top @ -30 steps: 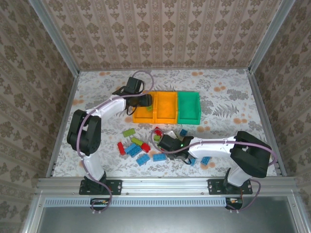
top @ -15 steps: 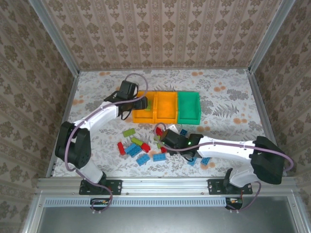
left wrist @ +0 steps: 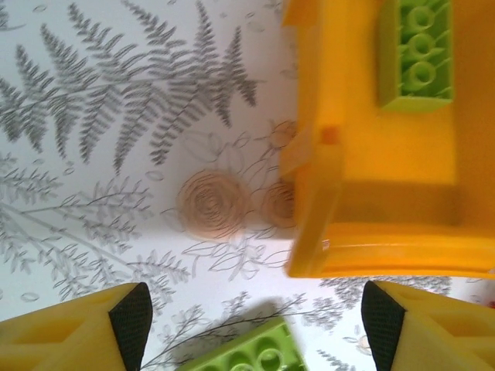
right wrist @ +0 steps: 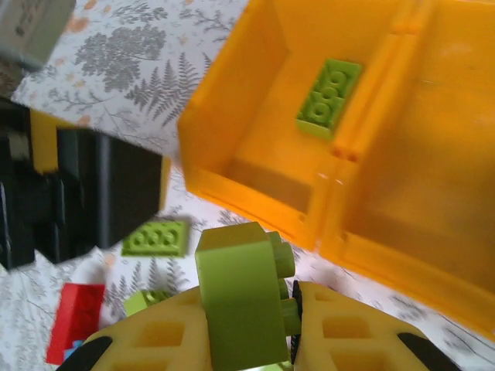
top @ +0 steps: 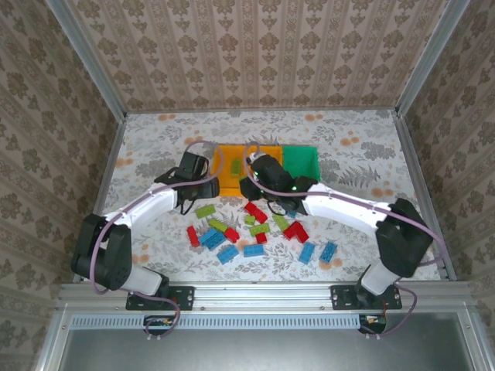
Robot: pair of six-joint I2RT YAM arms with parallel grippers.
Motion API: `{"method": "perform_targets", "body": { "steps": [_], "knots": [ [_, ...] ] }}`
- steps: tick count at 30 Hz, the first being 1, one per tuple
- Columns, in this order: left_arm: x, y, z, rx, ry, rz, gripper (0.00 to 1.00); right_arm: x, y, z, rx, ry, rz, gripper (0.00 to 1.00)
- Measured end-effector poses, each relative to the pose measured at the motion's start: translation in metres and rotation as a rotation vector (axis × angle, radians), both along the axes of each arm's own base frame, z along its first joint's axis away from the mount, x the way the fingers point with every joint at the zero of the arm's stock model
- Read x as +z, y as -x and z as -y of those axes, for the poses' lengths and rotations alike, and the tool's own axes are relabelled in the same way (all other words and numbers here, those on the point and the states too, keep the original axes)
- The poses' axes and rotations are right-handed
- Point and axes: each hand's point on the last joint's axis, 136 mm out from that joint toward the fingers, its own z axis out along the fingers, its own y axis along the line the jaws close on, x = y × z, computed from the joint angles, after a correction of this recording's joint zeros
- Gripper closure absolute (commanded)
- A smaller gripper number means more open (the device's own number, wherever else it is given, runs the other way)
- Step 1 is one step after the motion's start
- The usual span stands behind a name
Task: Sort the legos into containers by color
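**A:** Left gripper, jaw state?

**B:** Spread wide, nothing between the fingers. A loose lime brick lies on the table below the gap. Can't tell whether anything touches it.

**A:** Where are the containers relative to it?

**B:** The left orange bin is ahead of the tips, on the right finger's side, with its corner close. One binned lime brick lies flat on the bin floor, hollow underside up, further ahead.

**A:** Right gripper?

**B:** Clamped on a held lime brick, which stands on edge between the yellow fingers with its studs facing sideways. The brick is clear of the table.

**A:** What's around it?

**B:** The same left orange bin is just ahead of the tips, with the binned brick in its far half. The middle orange bin is ahead and to the right, joined to the first along a shared wall. The left gripper's dark body is off to the left, near. In the overhead view the green bin sits behind the right wrist, at the end of the row.

**A:** And the remaining legos?

**B:** Red, blue and lime bricks are scattered on the table under and behind both grippers, all outside the bins.
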Motion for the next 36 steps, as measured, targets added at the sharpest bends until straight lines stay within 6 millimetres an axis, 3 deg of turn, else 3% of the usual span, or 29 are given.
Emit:
{"method": "perform_targets", "body": {
  "steps": [4,10,18,30,36],
  "knots": [
    [-0.008,0.007,-0.01,0.04,-0.003,-0.039,0.24,-0.003,-0.03,-0.021,-0.016,-0.052,-0.034,0.77],
    [-0.027,0.028,-0.014,0.088,0.018,-0.134,0.14,-0.029,-0.073,-0.032,-0.086,-0.065,-0.099,0.72],
    [-0.041,0.048,-0.01,0.127,0.054,-0.219,0.12,-0.056,-0.1,-0.042,-0.123,-0.019,-0.148,0.61],
    [-0.07,0.067,0.0,0.138,0.019,-0.34,0.09,-0.059,-0.107,-0.049,-0.127,-0.004,-0.151,0.39],
    [-0.069,0.062,0.002,0.156,0.023,-0.346,0.12,-0.051,-0.084,-0.031,-0.124,-0.002,-0.141,0.35]
  ]
}}
